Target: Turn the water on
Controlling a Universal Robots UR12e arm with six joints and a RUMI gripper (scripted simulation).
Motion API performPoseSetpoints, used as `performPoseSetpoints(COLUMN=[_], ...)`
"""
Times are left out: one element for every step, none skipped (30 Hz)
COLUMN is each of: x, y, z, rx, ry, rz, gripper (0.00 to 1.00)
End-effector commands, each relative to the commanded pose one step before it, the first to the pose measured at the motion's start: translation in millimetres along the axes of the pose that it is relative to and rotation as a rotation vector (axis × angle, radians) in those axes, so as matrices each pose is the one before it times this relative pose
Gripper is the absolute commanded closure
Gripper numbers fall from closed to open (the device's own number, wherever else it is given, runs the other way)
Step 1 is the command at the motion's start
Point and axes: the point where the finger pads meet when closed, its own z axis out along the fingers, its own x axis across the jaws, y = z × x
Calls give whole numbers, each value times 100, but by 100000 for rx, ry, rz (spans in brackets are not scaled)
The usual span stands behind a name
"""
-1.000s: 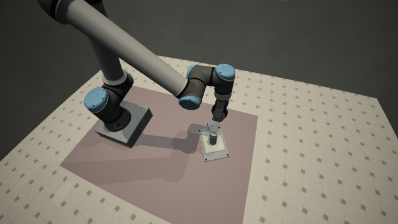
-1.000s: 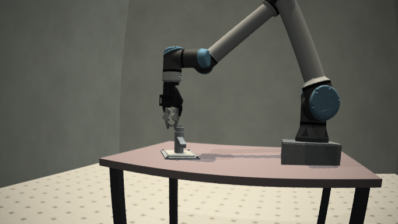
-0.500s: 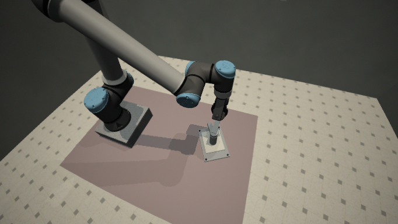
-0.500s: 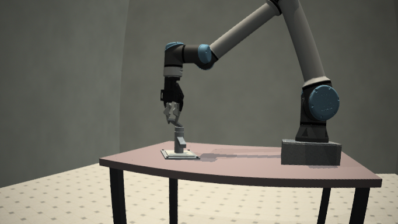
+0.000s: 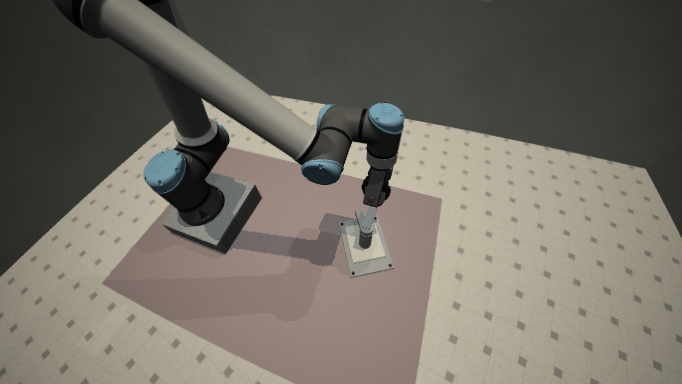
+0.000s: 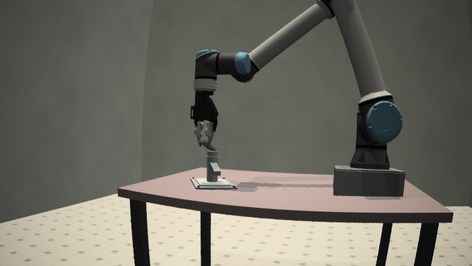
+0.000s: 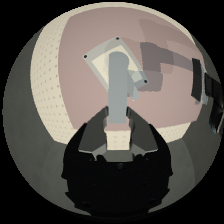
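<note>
A grey tap (image 6: 212, 167) (image 5: 366, 248) stands on a pale square base plate on the brown table. Its lever (image 5: 366, 219) points steeply up from the tap body. My gripper (image 6: 207, 143) hangs straight above the tap and is shut on the top end of the lever. In the wrist view the grey lever (image 7: 118, 92) runs from between my fingers down to the base plate (image 7: 116, 60). The short spout (image 6: 216, 169) sticks out to the right of the tap body.
The arm's grey pedestal (image 6: 369, 181) stands on the right part of the table (image 6: 284, 195), far from the tap. The tap's plate sits close to the table's left edge. The tiled floor (image 5: 550, 260) surrounds the table.
</note>
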Motion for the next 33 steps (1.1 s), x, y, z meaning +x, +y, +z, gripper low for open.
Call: performPoseSetpoints(x=[-220,0,0,0,0,0,0,0,0,0,0,0,0,0,0,0,0,0,0,-20,-66,-17,0,0,39,17,12,11,6,5,4,3,1], y=[-224,0,0,0,0,0,0,0,0,0,0,0,0,0,0,0,0,0,0,-68,-164,-41,0,0,-2,-1,0,17,17,17,14,10,5], z=[-337,0,0,0,0,0,0,0,0,0,0,0,0,0,0,0,0,0,0,-120,-248,-79,0,0,31,13,9,4,0,30,25,18,9], rx=[112,0,0,0,0,0,0,0,0,0,0,0,0,0,0,0,0,0,0,-5,-10,-2,0,0,6,2,2,1,0,3,3,2,1], ry=[-377,0,0,0,0,0,0,0,0,0,0,0,0,0,0,0,0,0,0,-51,-104,-24,0,0,56,24,17,7,-2,30,27,18,9], rz=[161,0,0,0,0,0,0,0,0,0,0,0,0,0,0,0,0,0,0,23,35,-7,0,0,17,10,9,-17,-18,-19,-16,-12,-6], gripper=[100,100,100,100,100,100,100,100,100,100,100,100,100,100,100,100,100,100,100,100,100,100,100,100,100,100,100,100,100,100,100,100,100])
